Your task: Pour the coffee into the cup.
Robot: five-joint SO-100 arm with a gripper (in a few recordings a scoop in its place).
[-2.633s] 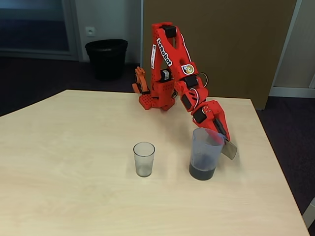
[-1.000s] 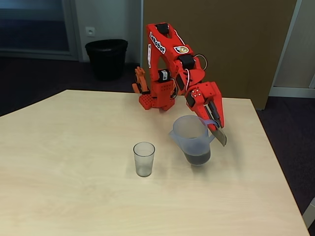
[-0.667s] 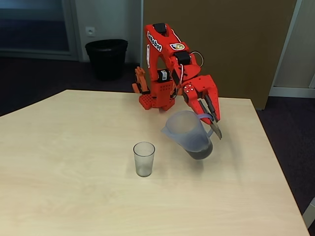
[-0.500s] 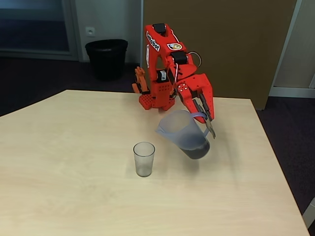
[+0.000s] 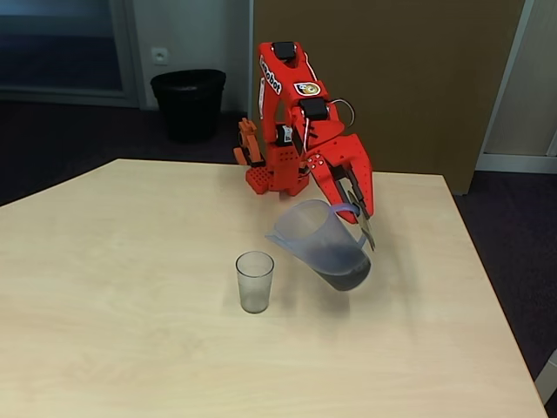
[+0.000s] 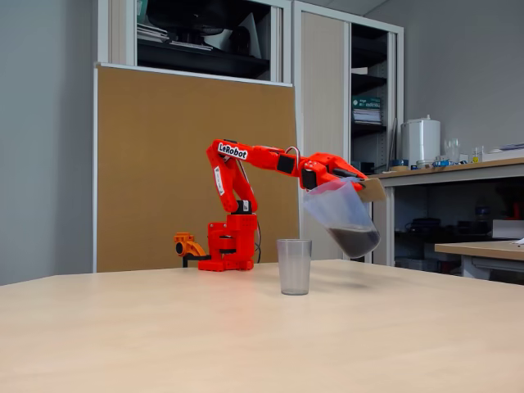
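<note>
A tall translucent plastic pitcher (image 5: 319, 245) w/ a spout is being held by its handle in the red two-finger gripper (image 5: 357, 215), fingers closed on the handle, clear of the pale wooden table (image 5: 130, 348). The pitcher is being tilted, spout toward the small clear greyish plastic cup (image 5: 254, 281). Dark brown coffee (image 6: 357, 242) is being kept at the pitcher's bottom. The cup is being left upright on the table, just beside & below the spout, apart from it.

Red arm (image 5: 300, 113) — black "LeRobot" lettering
</note>
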